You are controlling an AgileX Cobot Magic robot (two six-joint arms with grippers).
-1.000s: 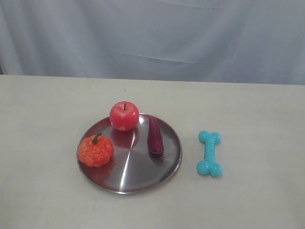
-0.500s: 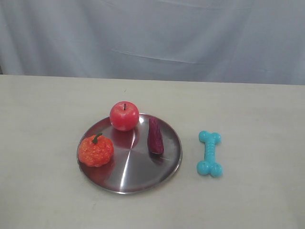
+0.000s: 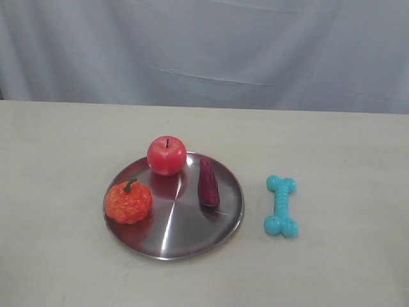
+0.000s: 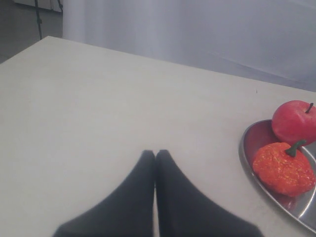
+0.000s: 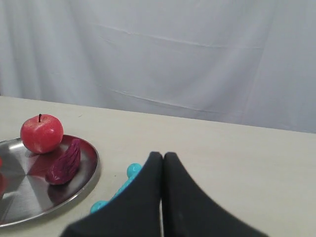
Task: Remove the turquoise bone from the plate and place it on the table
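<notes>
The turquoise bone (image 3: 281,206) lies flat on the beige table (image 3: 57,160), just right of the steel plate (image 3: 185,240) and clear of its rim. Neither gripper appears in the exterior view. In the right wrist view my right gripper (image 5: 162,155) is shut and empty, its dark fingers covering most of the bone (image 5: 132,170); the plate (image 5: 91,170) is to one side. In the left wrist view my left gripper (image 4: 155,153) is shut with nothing in it, over bare table beside the plate (image 4: 247,158).
On the plate sit a red apple (image 3: 167,155), an orange pumpkin (image 3: 128,201) and a dark purple oblong vegetable (image 3: 208,182). A pale grey curtain (image 3: 204,45) hangs behind the table's far edge.
</notes>
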